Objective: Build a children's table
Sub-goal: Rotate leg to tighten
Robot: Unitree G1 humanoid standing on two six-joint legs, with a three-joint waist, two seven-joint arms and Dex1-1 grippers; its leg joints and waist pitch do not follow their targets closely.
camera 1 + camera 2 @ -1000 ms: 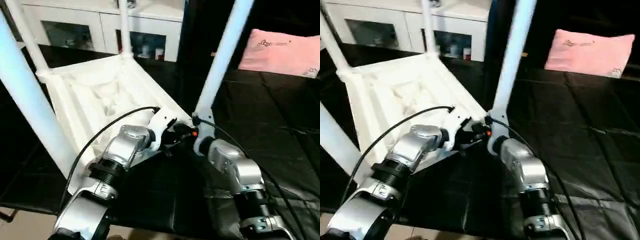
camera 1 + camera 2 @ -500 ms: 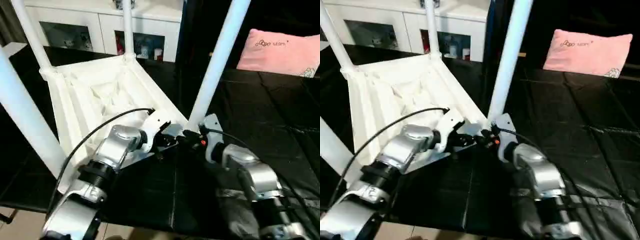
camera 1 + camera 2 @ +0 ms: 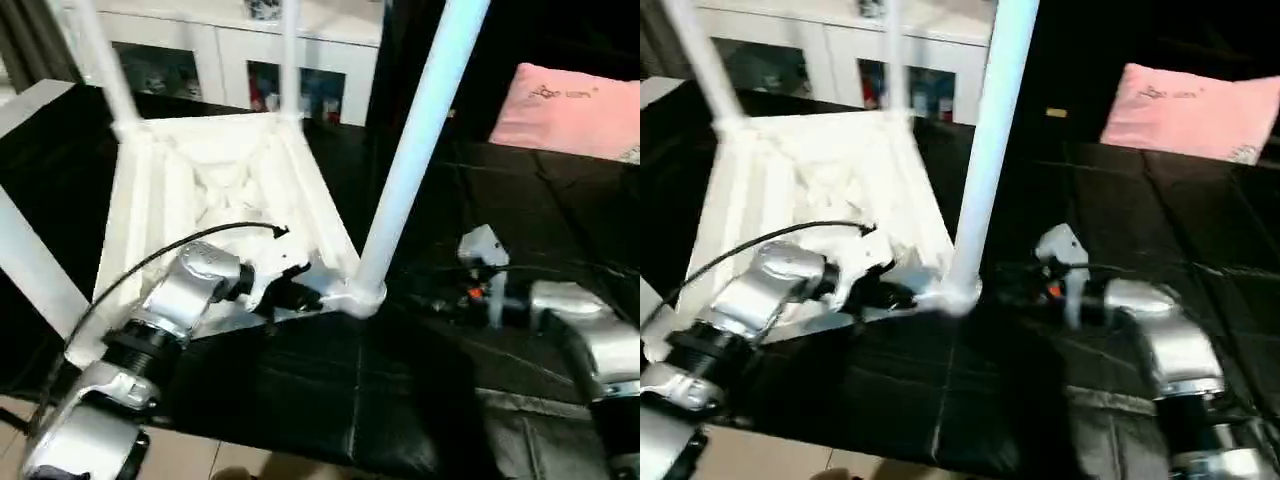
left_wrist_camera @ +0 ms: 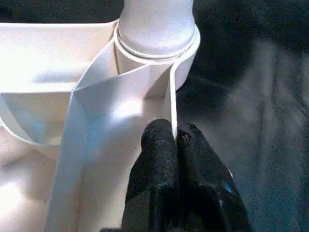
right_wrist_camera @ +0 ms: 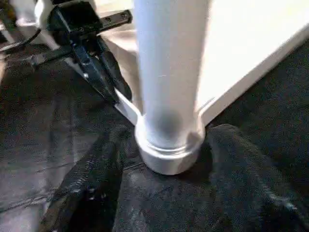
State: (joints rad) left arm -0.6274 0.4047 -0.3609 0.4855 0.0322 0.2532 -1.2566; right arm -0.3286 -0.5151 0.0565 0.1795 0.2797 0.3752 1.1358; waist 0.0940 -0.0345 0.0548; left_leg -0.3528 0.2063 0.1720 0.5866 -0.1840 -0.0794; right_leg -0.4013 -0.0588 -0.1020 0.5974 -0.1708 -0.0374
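The white tabletop (image 3: 200, 190) lies upside down on the black surface, ribbed underside up. Legs stand in its corner sockets: the near right leg (image 3: 415, 140), two far legs (image 3: 100, 50) (image 3: 290, 60) and a near left leg (image 3: 35, 270). My left gripper (image 4: 175, 137) is shut on the tabletop's thin rim wall just beside the near right socket (image 4: 157, 43). My right gripper (image 5: 169, 183) is open a little to the right of that leg (image 5: 169, 87). Its fingers (image 5: 91, 188) stand short of the socket without touching it.
A pink pillow (image 3: 570, 100) lies at the back right on the black surface (image 3: 400, 400). A white glass-door cabinet (image 3: 230, 60) stands behind the tabletop. The surface's front edge runs along the bottom, with pale floor (image 3: 200, 455) below.
My right gripper has drawn back to the right from the base of the near right leg. The left gripper has kept its hold on the rim. The camera has shifted.
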